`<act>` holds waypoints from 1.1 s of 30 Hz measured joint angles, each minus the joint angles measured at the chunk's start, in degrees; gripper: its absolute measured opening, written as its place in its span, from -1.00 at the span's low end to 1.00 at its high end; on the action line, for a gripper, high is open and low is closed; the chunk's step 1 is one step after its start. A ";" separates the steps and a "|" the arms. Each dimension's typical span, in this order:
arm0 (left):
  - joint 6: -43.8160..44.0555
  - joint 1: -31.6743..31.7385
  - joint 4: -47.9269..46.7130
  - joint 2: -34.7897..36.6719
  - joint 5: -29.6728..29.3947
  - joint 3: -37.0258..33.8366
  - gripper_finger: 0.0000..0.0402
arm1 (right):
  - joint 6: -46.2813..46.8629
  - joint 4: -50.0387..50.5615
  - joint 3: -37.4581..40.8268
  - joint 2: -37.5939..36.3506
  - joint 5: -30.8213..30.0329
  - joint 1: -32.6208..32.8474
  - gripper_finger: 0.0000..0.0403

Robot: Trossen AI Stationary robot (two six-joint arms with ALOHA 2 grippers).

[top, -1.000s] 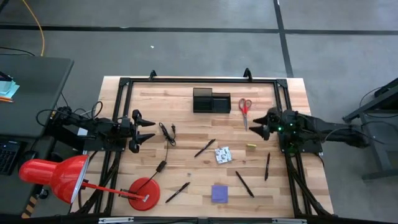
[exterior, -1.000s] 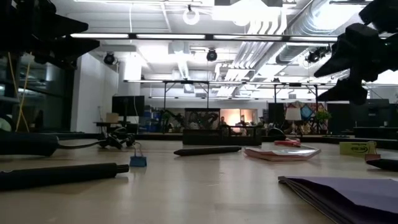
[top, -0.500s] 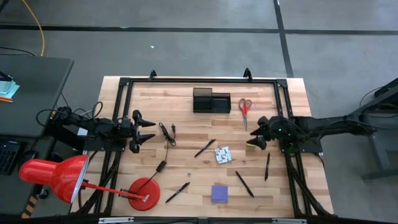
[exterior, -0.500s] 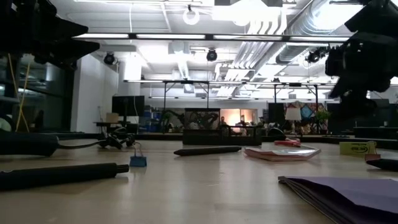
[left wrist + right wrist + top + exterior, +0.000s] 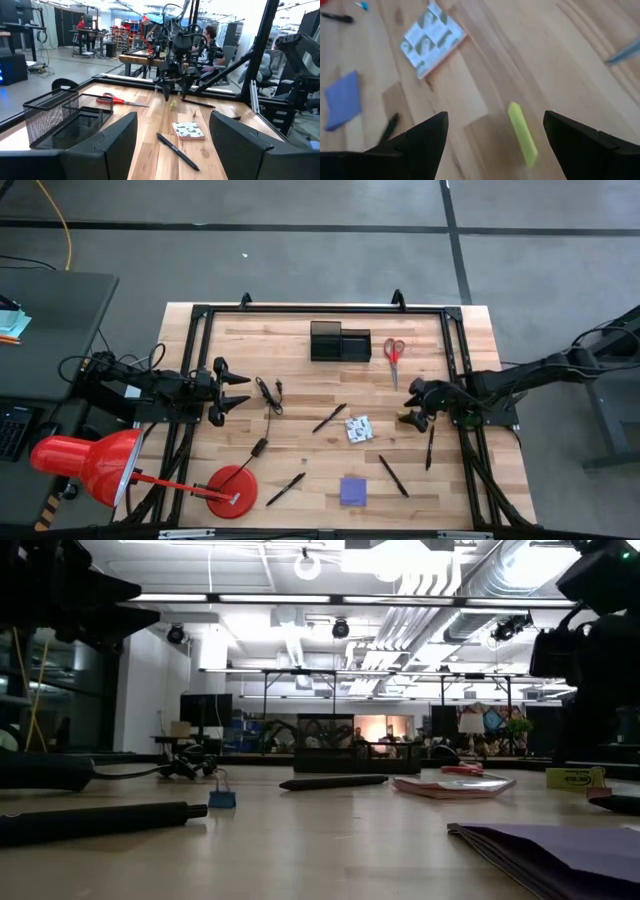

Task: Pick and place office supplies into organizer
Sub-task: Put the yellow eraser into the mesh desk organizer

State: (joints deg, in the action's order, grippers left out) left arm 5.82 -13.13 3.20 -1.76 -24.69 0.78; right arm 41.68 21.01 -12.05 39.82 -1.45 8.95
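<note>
Small yellow bar-shaped piece lies flat on the pale wooden table, between the two fingers of the right gripper and touching neither. The fingers stand apart, one on each side of the piece, with nothing else between them but bare wood. Beyond the fingertips lies the small white patterned packet, and past that the purple square sticky-note pad, with a slim black pen to one side. The red-handled scissors lie well apart, beside the black rectangular mesh organizer at the table's far edge. The left gripper waits at the opposite side, fingers spread, holding nothing.
</note>
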 joint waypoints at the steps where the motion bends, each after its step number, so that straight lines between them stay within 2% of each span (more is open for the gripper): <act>1: 0.41 -0.02 0.00 0.00 0.00 0.00 0.16 | 0.15 0.31 0.00 0.35 -0.89 0.24 0.59; 6: 0.62 -0.01 0.00 0.00 0.22 0.00 0.16 | 0.32 0.94 -0.02 2.94 -2.16 1.76 0.59; 21: 1.01 0.00 0.04 0.00 0.46 0.00 0.16 | -1.65 -0.26 -0.15 11.61 -12.07 6.49 0.59; 33: 0.99 0.00 0.07 0.00 0.68 0.00 0.16 | 0.32 -2.00 -0.26 15.69 -14.71 6.97 0.53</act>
State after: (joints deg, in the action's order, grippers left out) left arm 6.81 -13.13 3.27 -1.76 -24.01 0.78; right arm 42.00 19.00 -12.32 55.51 -16.16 15.92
